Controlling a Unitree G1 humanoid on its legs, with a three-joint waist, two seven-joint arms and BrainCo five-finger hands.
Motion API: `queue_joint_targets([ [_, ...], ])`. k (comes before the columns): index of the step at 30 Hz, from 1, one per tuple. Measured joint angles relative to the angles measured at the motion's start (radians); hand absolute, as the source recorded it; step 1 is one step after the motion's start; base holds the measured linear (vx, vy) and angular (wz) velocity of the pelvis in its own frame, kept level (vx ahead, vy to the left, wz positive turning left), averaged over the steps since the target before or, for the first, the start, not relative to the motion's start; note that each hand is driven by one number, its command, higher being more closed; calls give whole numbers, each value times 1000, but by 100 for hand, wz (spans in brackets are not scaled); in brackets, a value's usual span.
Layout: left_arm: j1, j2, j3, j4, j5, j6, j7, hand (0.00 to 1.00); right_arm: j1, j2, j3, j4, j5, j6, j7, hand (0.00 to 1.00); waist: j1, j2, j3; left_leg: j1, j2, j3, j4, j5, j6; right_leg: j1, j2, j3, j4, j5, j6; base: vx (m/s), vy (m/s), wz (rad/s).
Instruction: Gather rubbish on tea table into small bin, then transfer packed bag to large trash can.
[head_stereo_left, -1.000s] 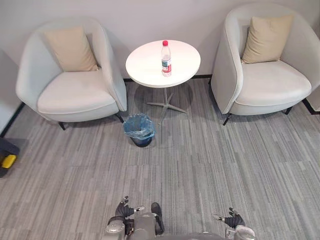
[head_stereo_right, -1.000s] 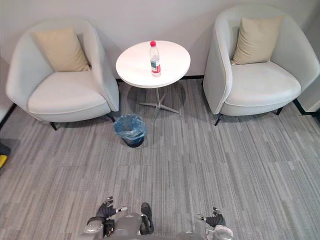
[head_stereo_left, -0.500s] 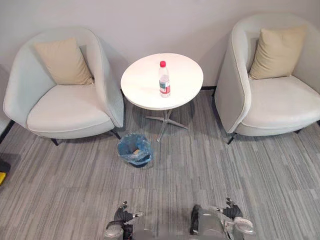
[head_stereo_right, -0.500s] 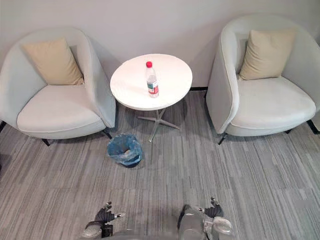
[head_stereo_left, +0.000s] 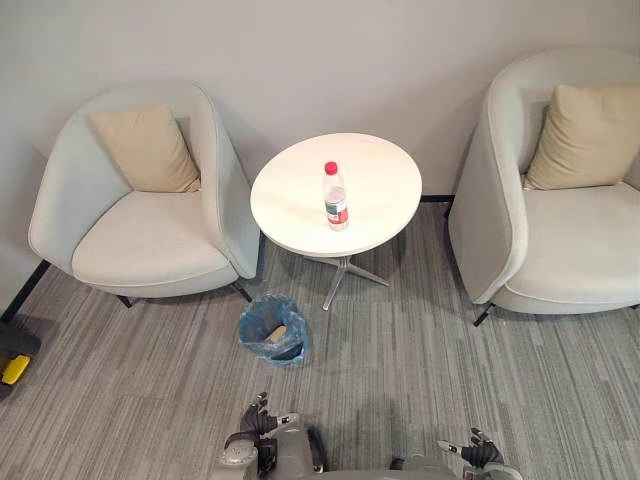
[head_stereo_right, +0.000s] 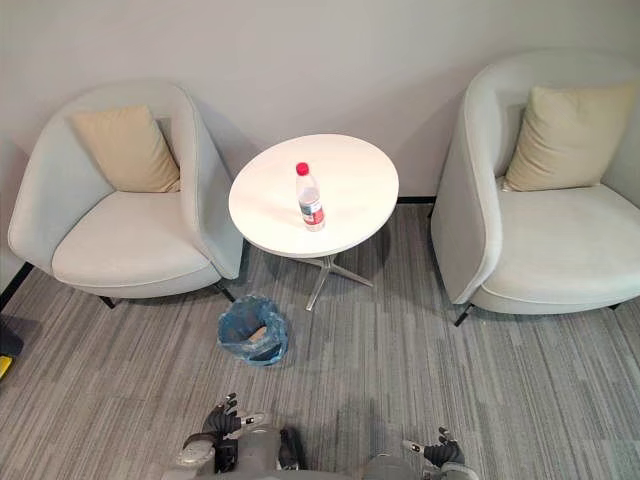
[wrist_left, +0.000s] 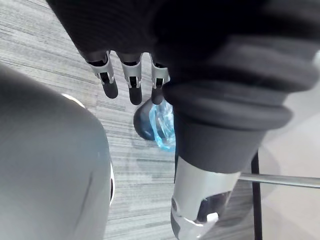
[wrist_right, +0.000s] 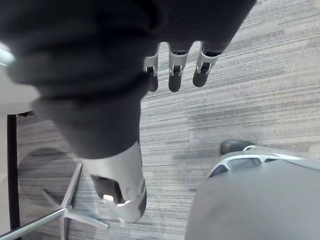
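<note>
On the round white counter (head_stereo_left: 375, 175) stands a clear red-capped plastic bottle (head_stereo_left: 336, 198), small blue-lined bin (head_stereo_left: 272, 328) by its foot. Left hand (head_stereo_left: 258, 420) and right hand (head_stereo_left: 478, 452) hang spread, empty.

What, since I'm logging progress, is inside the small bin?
A blue bag lines the small bin; one tan scrap lies in it. Anything beneath is covered by the bag's folds.

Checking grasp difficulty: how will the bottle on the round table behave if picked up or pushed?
Probably light: the bottle looks like clear plastic. Tall, narrow and upright on the table, so a nudge could tip it; being round, it might roll.
</note>
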Motion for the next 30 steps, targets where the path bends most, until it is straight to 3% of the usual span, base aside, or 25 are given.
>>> queue_joint_targets([
  [2, -3, 22, -2, 2, 1, 0, 0, 0, -8, 24, 13, -3, 0, -3, -1, 0, -6, -32, -11, 26, -46, 10, -39, -1, 13, 26, -27, 25, -52, 7, 12, 384, 117, 0],
  [3, -6, 36, 3, 2, -2, 1, -2, 0, -21, 33, 14, -3, -2, -3, 0, 0, -8, -50, -5, 7, -53, 8, 2, -21, 41, 38, -35, 25, -75, 21, 27, 282, 74, 18],
  [5, -14, 40, 1, 3, 0, 2, -2, 0, -23, 34, 31, -3, -2, -2, 0, 0, -6, -56, -1, -7, -46, 2, 88, -84, 54, 51, -48, 40, -41, 20, 32, 301, 105, 13],
  [6, -12, 38, 1, 3, 0, 2, -1, 0, -32, 34, 44, -3, -3, -2, 1, 0, 1, -51, -4, 13, -37, 11, 102, -134, 48, 15, -52, 77, 69, 3, 60, 260, 134, -14],
  [7, -13, 39, 1, 3, 0, 2, -1, 0, -39, 33, 44, -3, -4, -3, 2, 0, 5, -52, -5, 25, -34, 16, 100, -145, 44, -13, -58, 92, 135, -7, 75, 227, 127, -45],
  [9, -8, 52, -14, 5, 0, 4, -1, 0, -53, 54, 52, -8, -13, -9, 10, 0, 11, -76, -17, 99, -64, 47, 51, -161, 54, -168, -129, 135, 496, -2, 124, 230, 86, -25],
  [10, -6, 58, -24, 5, 0, 5, -1, 0, -53, 56, 51, -8, -13, -12, 10, 0, 8, -77, -18, 112, -74, 46, 42, -164, 59, -191, -145, 129, 546, -16, 127, 253, 38, 15],
  [11, -3, 58, -41, 5, 0, 6, -1, 0, -57, 55, 52, -8, -15, -12, 10, 0, -5, -86, -23, 144, -83, 31, 26, -168, 61, -211, -158, 106, 590, -45, 98, 257, -8, 34],
  [13, 9, 52, -50, 5, 0, 7, 0, 0, -61, 48, 66, -15, -18, -12, 10, 0, -16, -55, -22, 192, -69, 1, -11, -163, 52, -248, -120, 61, 549, -95, 30, 289, -40, 39],
  [15, 10, 50, -51, 6, 0, 7, 0, 0, -60, 38, 80, -28, -24, -15, 10, 0, -22, -38, -21, 213, -50, -36, -29, -152, 34, -294, -74, 65, 419, -98, 12, 216, -106, 49],
  [16, 9, 51, -51, 6, 1, 7, 0, 0, -60, 38, 80, -28, -24, -15, 9, 0, -26, -42, -22, 213, -50, -51, -29, -150, 31, -299, -67, 80, 358, -89, 12, 185, -161, 69],
  [17, 10, 59, -52, 6, 1, 7, 0, 0, -60, 40, 81, -27, -26, -15, 9, 0, -32, -68, -28, 214, -65, -72, -32, -147, 13, -297, -68, 110, 256, 0, 4, 232, -217, 80],
  [18, 10, 37, -52, 23, 2, 6, -1, 0, -55, 28, 67, -11, -27, -12, 8, 0, -35, -39, -42, 224, -54, -110, -73, -133, -28, -272, -41, 106, 241, 51, -20, 237, -217, 68],
  [23, 21, 8, -49, 29, 3, 6, -2, 0, -33, -2, 39, 5, -34, -7, 8, 0, -40, 10, -51, 270, -5, -146, -152, -101, -74, -198, 18, 53, 152, 65, -42, 131, -139, 24],
  [30, 33, 15, -38, 28, 4, 6, -2, 0, 7, 4, 40, 17, -51, -1, 6, 0, -37, -13, -74, 251, -12, -193, -179, -60, -50, -138, 35, -1, 20, 125, -52, -5, -29, 26],
])
